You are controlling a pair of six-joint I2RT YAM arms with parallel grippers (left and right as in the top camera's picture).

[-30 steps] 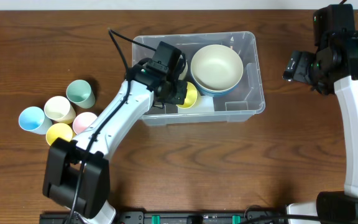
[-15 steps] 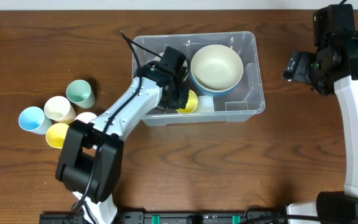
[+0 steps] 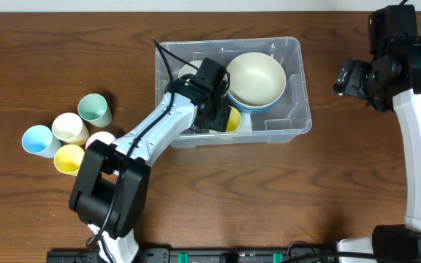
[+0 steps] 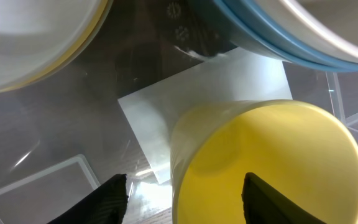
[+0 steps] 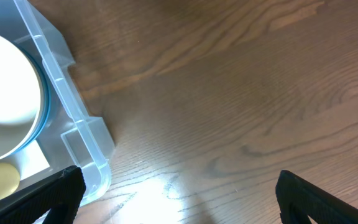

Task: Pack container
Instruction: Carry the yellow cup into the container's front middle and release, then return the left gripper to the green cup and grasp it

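The container, a large clear bin, sits at the table's middle back. It holds stacked bowls and a yellow cup. My left gripper reaches into the bin at that cup. In the left wrist view the yellow cup stands on the bin's pale label. My left gripper is open, its left finger apart from the cup's wall. My right gripper hangs open over bare table right of the container.
Several loose cups stand at the left: green, cream, blue, yellow and pink. A blue-rimmed bowl and a cream bowl crowd the bin above the cup.
My left gripper has carried the yellow cup rightward inside the bin and has opened its jaws. The right arm has not moved.
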